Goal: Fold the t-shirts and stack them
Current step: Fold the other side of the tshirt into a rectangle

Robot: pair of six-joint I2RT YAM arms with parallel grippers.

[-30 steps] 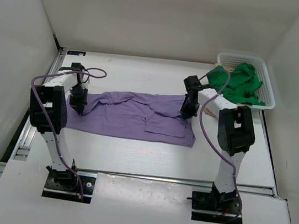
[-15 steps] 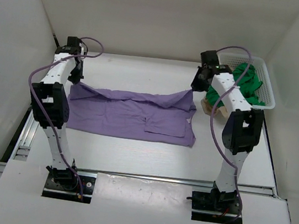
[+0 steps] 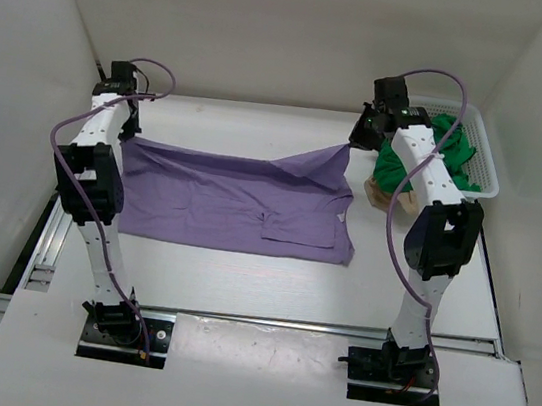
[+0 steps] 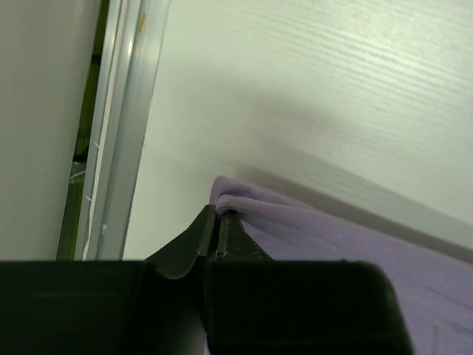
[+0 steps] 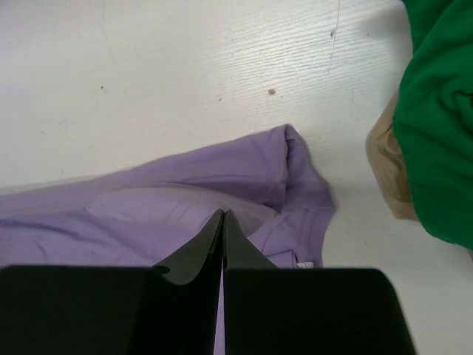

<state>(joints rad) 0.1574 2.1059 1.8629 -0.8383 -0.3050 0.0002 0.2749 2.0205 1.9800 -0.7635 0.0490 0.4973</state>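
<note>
risk: the purple t-shirt [image 3: 241, 199] hangs from two thin pinches. Uneven pull or a slip on either side would likely drop a corner and skew the fold. The right corner is near the basket [image 3: 489, 163] of green t-shirts [image 3: 441, 146] and could snag.
left fingers [image 4: 199, 233]: closed on the shirt's far-left corner, by the tabletop [image 3: 240, 280] left edge.
right fingers [image 5: 207, 240]: closed on the far-right corner, lifted.
shirt: mid-tabletop, near hem flat.
</note>
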